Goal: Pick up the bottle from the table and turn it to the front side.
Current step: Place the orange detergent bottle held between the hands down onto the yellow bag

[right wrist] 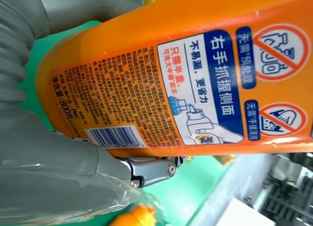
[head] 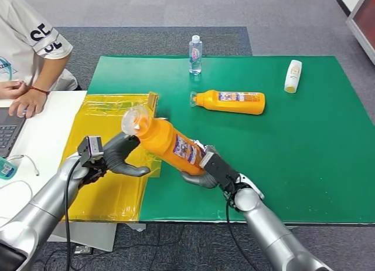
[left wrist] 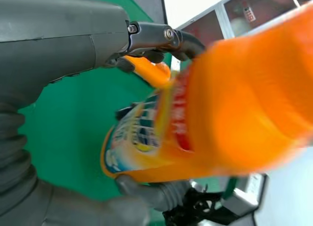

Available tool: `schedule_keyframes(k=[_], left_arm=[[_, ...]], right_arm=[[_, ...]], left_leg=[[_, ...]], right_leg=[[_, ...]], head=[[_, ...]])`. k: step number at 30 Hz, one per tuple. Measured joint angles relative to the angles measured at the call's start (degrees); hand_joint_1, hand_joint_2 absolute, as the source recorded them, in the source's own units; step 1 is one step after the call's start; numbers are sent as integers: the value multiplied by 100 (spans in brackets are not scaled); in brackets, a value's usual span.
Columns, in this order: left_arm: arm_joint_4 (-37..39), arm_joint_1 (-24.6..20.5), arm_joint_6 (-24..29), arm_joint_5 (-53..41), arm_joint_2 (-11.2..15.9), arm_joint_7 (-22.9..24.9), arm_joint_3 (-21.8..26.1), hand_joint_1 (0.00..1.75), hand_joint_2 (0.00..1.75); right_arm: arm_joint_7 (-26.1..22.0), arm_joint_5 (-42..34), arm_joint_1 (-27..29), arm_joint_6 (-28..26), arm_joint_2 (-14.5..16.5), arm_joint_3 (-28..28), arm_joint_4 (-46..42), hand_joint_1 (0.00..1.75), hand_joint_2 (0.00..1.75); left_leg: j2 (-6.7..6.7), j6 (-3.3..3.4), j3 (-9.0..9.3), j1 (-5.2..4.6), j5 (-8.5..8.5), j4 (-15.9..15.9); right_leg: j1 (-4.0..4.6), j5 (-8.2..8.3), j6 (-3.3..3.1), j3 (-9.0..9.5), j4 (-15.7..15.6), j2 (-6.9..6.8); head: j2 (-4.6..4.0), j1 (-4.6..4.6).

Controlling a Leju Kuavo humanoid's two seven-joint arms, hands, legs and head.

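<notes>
An orange detergent bottle (head: 170,141) with a clear cap hangs tilted above the green mat (head: 287,165), cap end up and to the left. My left hand (head: 121,156) is open around its upper part near the cap, fingers over it and thumb beneath. My right hand (head: 208,168) grips the base end. In the left wrist view the bottle (left wrist: 239,103) is blurred and close, between my fingers (left wrist: 162,37) and thumb (left wrist: 147,194). The right wrist view faces the bottle's (right wrist: 184,89) back label with its barcode, a finger (right wrist: 151,169) alongside it.
A second orange bottle (head: 229,101) lies on the mat behind, with a clear water bottle (head: 195,54) standing and a white bottle (head: 293,75) lying farther back. A yellow plastic sheet (head: 106,195) covers the left part. A person (head: 26,101) sits at a laptop (head: 9,130).
</notes>
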Motion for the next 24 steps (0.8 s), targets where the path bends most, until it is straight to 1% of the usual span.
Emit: schedule_keyframes(k=[3,4,5,8,9,11,24], left_arm=[[-4,156,21,73,-38,0,151,175,175],[-5,195,21,85,-55,0,199,170,175],[-8,229,22,93,-71,0,249,145,175],[-16,298,25,87,-112,0,368,26,175],[-17,313,27,72,-125,0,396,7,175],[-19,334,31,27,-149,0,440,0,175],[-82,349,-12,-97,-216,0,564,0,175]], right_arm=[[80,160,192,-2,0,-5,-396,175,175],[101,198,249,-2,0,-3,-496,175,175],[118,232,301,-2,0,0,-579,175,175],[144,318,402,-9,0,4,-728,175,175],[147,342,418,-11,0,8,-754,175,175],[144,384,435,-10,0,17,-781,175,175],[93,528,491,-5,5,74,-773,175,175]], left_leg=[[0,-1,-1,0,-1,0],[0,-1,-1,0,-1,0],[0,-1,-2,0,-1,0],[0,-1,-4,1,-1,0],[0,-1,-5,1,0,0],[0,0,-5,1,0,0],[0,0,-10,1,4,0]], right_leg=[[0,-3,-4,-2,0,0],[1,-4,-4,-2,0,0],[1,-4,-4,-3,0,0],[1,-4,-4,-4,0,0],[1,-3,-4,-4,0,0],[1,-2,-3,-4,0,-1],[1,3,1,-8,1,-1]], head=[[0,1],[0,0],[0,-1],[0,0],[0,0],[0,1],[0,-1]])
